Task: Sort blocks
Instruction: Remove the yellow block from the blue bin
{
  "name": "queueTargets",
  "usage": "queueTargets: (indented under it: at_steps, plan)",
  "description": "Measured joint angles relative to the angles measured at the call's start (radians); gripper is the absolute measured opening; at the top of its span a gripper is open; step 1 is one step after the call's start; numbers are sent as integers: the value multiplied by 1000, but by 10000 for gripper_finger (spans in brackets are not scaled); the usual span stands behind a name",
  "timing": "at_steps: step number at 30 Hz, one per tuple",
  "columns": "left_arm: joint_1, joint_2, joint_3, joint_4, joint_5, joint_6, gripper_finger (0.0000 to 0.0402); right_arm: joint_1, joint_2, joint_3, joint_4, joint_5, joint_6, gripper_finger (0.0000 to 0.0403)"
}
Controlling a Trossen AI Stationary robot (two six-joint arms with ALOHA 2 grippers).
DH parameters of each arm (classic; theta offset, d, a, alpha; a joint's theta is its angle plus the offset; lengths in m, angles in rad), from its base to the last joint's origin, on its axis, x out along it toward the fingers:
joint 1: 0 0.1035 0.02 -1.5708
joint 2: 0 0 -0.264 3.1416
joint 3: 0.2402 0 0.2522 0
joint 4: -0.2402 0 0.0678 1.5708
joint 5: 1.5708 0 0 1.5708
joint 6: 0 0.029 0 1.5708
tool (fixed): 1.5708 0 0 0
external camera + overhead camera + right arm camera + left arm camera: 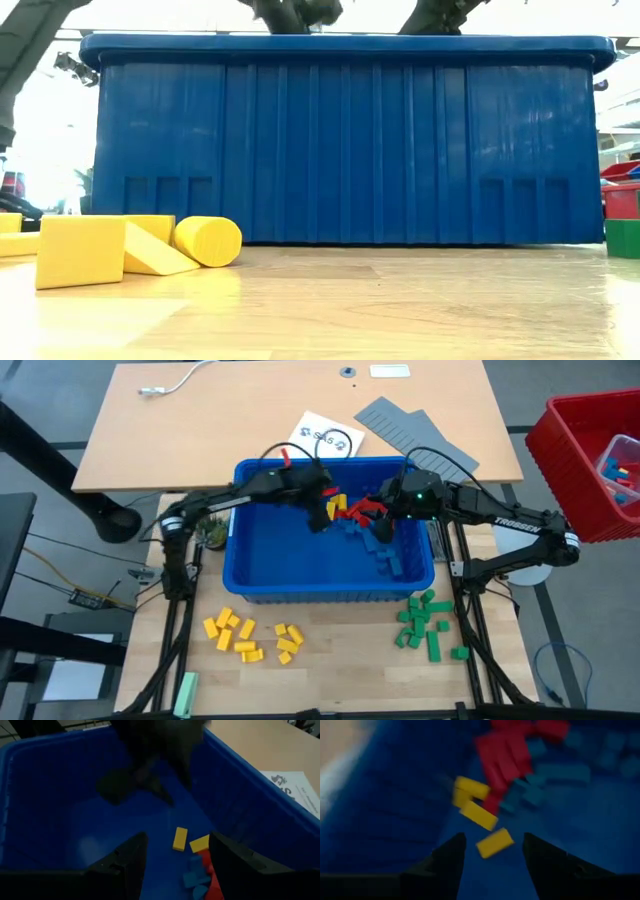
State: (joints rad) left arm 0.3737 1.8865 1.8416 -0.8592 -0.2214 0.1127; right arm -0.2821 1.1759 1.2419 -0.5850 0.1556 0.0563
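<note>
Yellow bricks (485, 822) are what I'm after right now, so my left gripper (492, 851) hangs inside the blue bin (300, 575) with its fingers spread and nothing in them, lined up over the nearest one. My right gripper (176, 855) is in there too, released and empty, above the red and blue leftovers (372, 525). Sorted piles sit on the table out front, yellow pile (250, 635) on my left and green pile (428, 622) on my right, probably so each arm drops on its own side.

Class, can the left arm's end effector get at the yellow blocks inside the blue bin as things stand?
Probably yes: the left end effector is open above the yellow blocks inside the blue bin, with nothing between them.
</note>
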Motion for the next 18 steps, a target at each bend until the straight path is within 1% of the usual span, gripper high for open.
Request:
queueTargets:
  at_steps: [3, 7, 12, 18]
  plan:
    - [28, 74, 0, 1, 106, 75, 208, 0, 0, 0, -1, 0, -21, 199]
    - [62, 148, 0, -12, 162, 226, 208, 0, 0, 0, 0, 0, -40, 199]
    - [92, 215, 0, -39, 173, 462, 208, 0, 0, 0, 6, 0, -40, 199]
    - [112, 289, 0, -18, 182, 683, 208, 0, 0, 0, 6, 0, -34, 199]
